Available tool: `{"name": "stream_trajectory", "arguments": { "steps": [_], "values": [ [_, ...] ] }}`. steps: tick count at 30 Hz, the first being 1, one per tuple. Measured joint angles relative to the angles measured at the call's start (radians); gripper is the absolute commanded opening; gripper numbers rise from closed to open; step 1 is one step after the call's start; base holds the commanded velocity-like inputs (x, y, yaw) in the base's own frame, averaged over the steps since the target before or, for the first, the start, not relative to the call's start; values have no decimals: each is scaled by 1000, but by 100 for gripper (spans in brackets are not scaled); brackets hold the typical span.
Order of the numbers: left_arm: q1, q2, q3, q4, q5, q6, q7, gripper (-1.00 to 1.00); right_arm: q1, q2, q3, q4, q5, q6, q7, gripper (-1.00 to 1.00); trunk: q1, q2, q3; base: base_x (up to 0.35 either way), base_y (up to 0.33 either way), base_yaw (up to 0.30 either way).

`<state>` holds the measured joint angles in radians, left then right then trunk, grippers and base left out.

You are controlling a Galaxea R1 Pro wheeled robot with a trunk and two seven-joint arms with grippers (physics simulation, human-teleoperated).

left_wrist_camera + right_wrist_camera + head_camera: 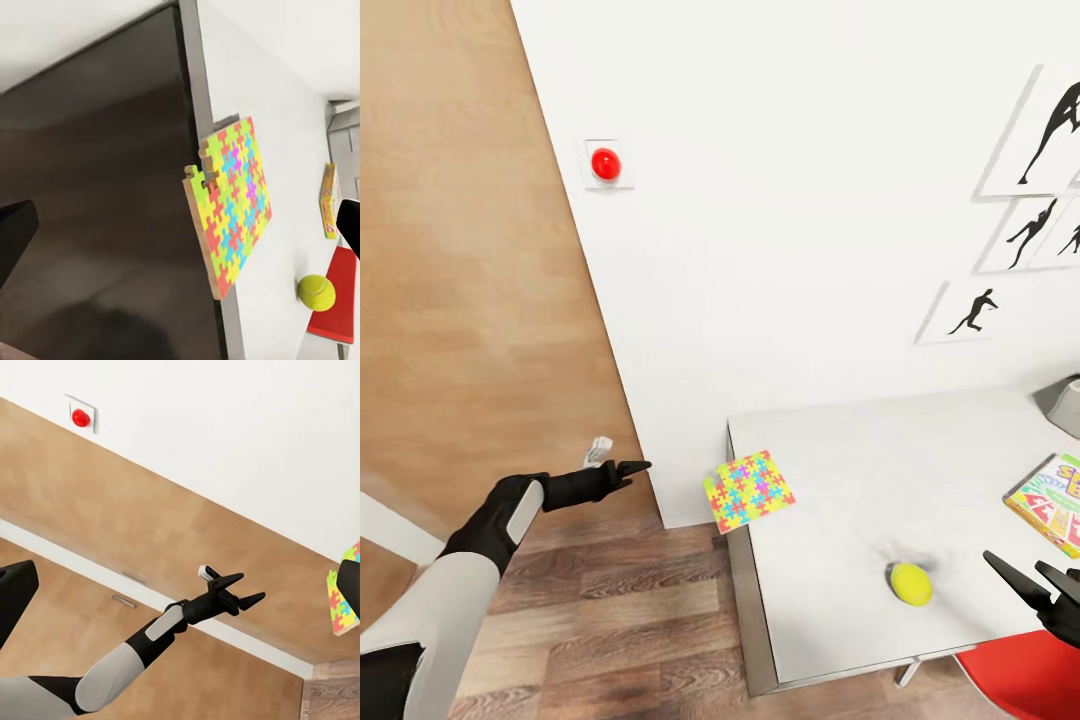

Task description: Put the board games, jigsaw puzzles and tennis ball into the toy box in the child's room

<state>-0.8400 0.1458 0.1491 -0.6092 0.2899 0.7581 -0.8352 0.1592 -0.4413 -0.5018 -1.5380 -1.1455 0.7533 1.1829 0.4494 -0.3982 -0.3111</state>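
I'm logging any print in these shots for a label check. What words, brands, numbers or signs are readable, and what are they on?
Board game box at the table's right edge: large coloured lettering, cut off by the frame and not readable as a word.
Same box in the left wrist view: seen edge-on, print too small to read.
Multicoloured jigsaw puzzle: pattern only, no text.
Red button on the wall plate: no label.
Silhouette pictures: figures only, no words.

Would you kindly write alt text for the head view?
A multicoloured jigsaw puzzle overhangs the left edge of a pale table, with a tennis ball further right. The left gripper hovers beside the table, over wood floor.
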Motion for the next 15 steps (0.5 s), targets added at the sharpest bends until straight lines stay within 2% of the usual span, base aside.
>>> {"name": "stream_trajectory", "arguments": {
  "steps": [8,15],
  "values": [
    [0,4,1,0,0,2,-2,100,0,0,0,0,1,-1,0,100,0,0,0,0,0,0],
    [0,3,3,0,2,9,-3,100,0,-1,0,0,0,1,0,100,27,-49,-22,0,0,0]
  ]
}}
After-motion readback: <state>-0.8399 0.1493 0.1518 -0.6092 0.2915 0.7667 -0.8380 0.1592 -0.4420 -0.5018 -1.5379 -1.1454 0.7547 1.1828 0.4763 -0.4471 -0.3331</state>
